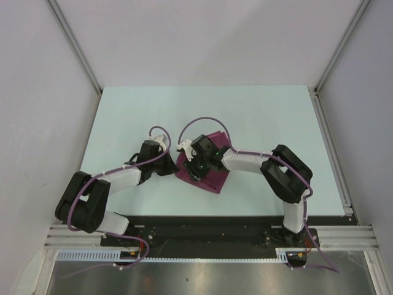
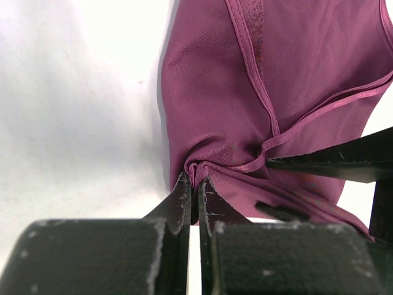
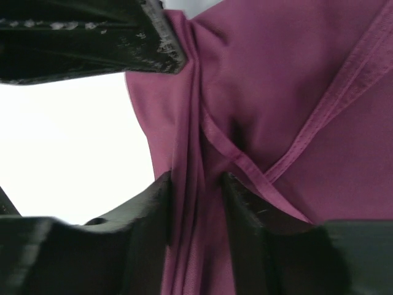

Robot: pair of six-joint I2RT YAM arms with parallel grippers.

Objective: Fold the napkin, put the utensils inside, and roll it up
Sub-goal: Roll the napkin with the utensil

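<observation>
On table (image 1: pixel 123 123): folded napkin (image 1: pixel 214 181), long axis roughly near-far, left claw (image 2: pixel 195 178) pinching edge.

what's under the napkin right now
Only the pale table shows around the napkin. Whatever lies beneath the bunched cloth is covered. No spoon is visible in any view, so whether it sits underneath cannot be told.

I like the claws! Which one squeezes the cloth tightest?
The left gripper: pinched shut on a bunch of napkin. The right gripper straddles a fold, jaws wider apart.
</observation>
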